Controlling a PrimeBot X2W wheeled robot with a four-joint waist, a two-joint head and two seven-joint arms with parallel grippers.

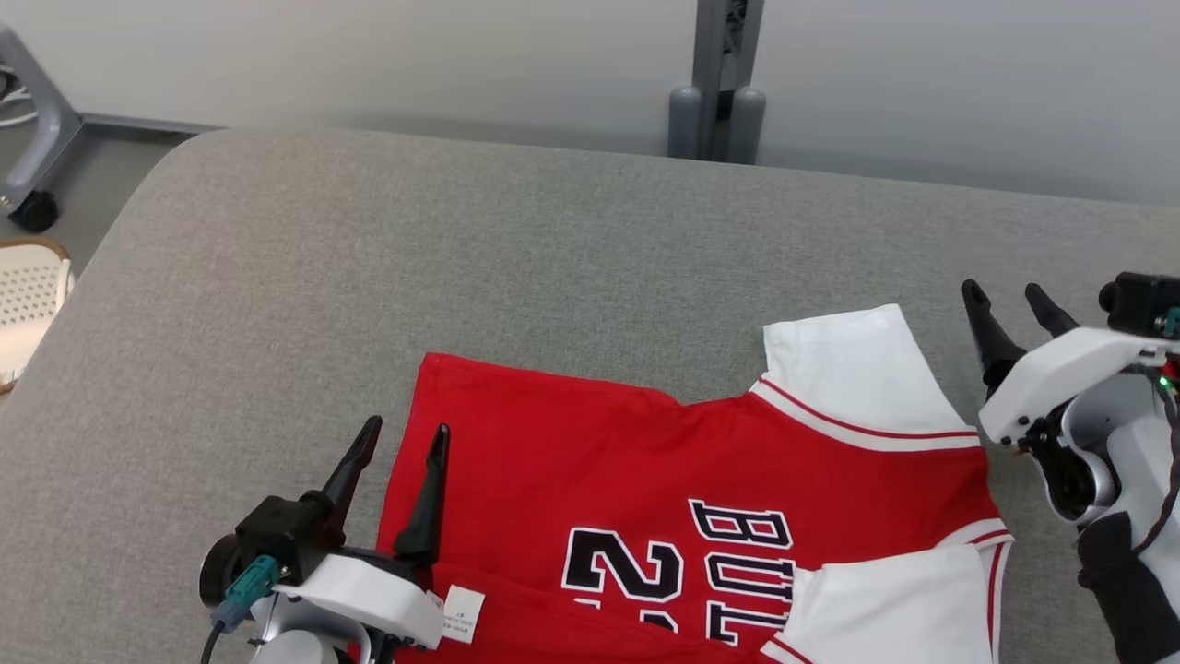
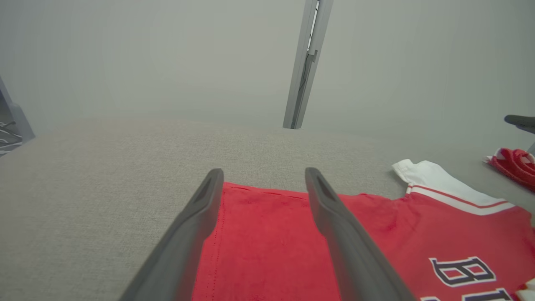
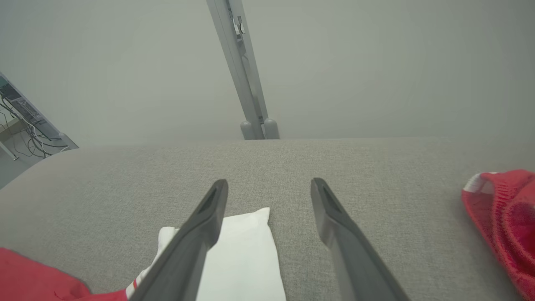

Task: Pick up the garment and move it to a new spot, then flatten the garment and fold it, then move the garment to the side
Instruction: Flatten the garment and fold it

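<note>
The garment (image 1: 645, 480) is a red jersey with white sleeves and black-and-white lettering, lying spread on the grey padded table (image 1: 516, 249) near the front edge of the head view. My left gripper (image 1: 398, 441) stands open above the jersey's left hem corner, one finger over the cloth and one beside it; in the left wrist view the gripper (image 2: 261, 175) has the red hem (image 2: 267, 234) between its fingers. My right gripper (image 1: 1005, 300) is open to the right of the far white sleeve (image 1: 853, 369); in the right wrist view the gripper (image 3: 269, 186) hovers over that sleeve (image 3: 242, 255), gripping nothing.
A second red item (image 3: 505, 225) lies on the table to the right. A grey post (image 1: 719, 83) stands behind the table's far edge against the pale wall. A white perforated basket (image 1: 28, 295) and a wheeled frame (image 1: 32, 138) sit off the table's left side.
</note>
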